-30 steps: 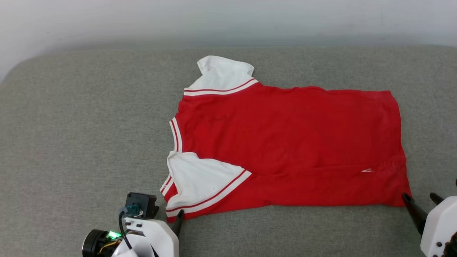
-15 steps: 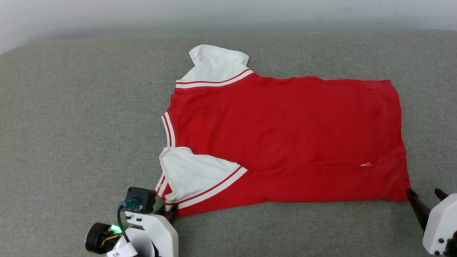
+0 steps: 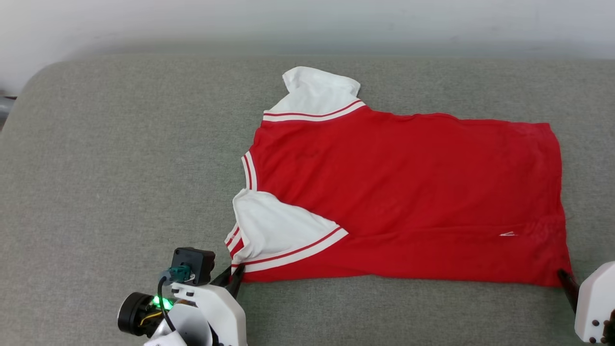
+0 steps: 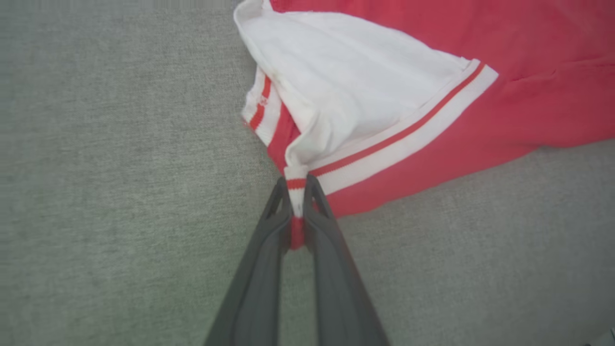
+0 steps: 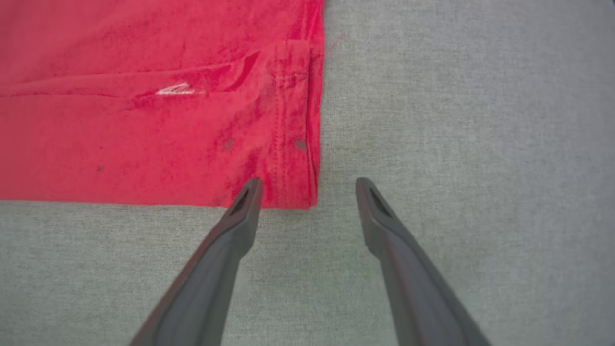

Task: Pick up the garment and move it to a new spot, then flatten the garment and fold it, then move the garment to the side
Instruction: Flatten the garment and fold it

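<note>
Observed: left gripper point(image 4: 297, 192) pinched tight on the near corner of the striped cuff point(image 4: 408, 139) of the garment point(image 4: 528, 72). A fold of white-and-red trim is squeezed between the dark fingers point(image 4: 259, 269). White sleeve point(image 4: 355, 81) bunches just beyond; red body runs off upper right. All lies on grey fabric surface point(image 4: 120, 192).

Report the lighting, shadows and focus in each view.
Head view: soft, even light, no glare; the red jersey is sharp, the grey cushion hazes toward the wall. Left wrist view: the left gripper's fingers blur toward the bottom edge. Right wrist view: hem stitching crisp, almost no shadow beside the right gripper's fingers.
</note>
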